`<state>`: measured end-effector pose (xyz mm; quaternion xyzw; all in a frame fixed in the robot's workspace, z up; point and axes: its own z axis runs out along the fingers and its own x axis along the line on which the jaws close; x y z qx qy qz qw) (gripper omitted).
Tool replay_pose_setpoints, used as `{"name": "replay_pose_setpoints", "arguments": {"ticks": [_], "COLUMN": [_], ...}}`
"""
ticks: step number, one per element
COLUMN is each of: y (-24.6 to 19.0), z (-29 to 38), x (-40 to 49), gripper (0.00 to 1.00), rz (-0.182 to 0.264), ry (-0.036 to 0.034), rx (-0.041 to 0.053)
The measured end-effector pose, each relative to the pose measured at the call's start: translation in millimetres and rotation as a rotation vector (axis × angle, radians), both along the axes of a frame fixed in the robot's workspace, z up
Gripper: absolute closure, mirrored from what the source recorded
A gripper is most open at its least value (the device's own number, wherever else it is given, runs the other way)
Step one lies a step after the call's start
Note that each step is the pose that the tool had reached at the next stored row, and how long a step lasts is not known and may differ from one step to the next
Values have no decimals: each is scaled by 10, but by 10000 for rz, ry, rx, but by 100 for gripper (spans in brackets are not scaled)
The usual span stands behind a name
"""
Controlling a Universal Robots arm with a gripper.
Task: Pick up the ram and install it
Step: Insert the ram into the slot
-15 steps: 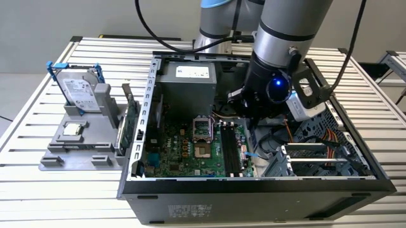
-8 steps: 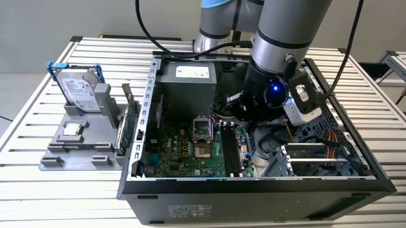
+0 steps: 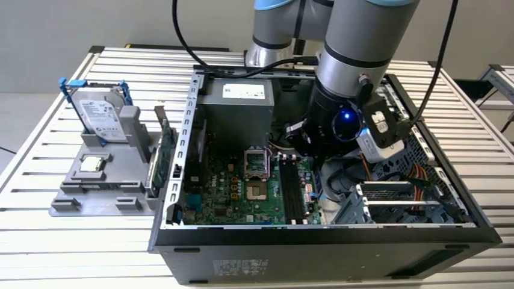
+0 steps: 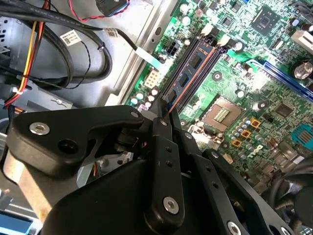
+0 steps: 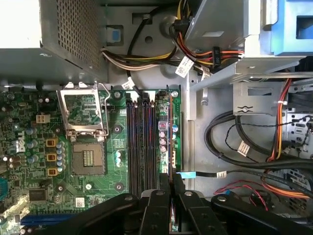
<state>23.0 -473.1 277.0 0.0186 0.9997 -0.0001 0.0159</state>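
Note:
The ram [image 4: 191, 73] is a dark stick with black chips and a copper-coloured edge. It is held on edge in the air beside the memory slots [image 5: 142, 142] of the motherboard, on the side nearest the cable bay. Seen edge-on in the first wrist view, the ram [image 5: 171, 137] is a thin line running into my fingers. My gripper [image 5: 171, 183] is shut on one end of it, and its black fingers [image 4: 164, 147] clamp it from both sides. In the exterior view the gripper [image 3: 319, 186] reaches down inside the open case beside the slots [image 3: 291, 192]. The stick is not yet seated.
A CPU socket [image 5: 85, 142] lies beside the slots and a grey power supply [image 3: 237, 102] stands behind. Cable bundles [image 5: 244, 147] and a drive cage [image 3: 401, 198] crowd the other side. Outside the case, a grey holder carries a hard drive [image 3: 103, 117] and a green card [image 3: 165, 159].

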Motion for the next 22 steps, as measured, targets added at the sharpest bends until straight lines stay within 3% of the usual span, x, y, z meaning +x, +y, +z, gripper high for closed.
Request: {"name": "replay_pose_setpoints", "arguments": {"ticks": [6,15,22], "y": [1,0,0], "z": [-9,-117,-129], "x": [0,-5,-12], "gripper": [100,100,100], "rz": [0,42,62], "ry": [-2,-1,0], "rx": [5,-26,-31]}}
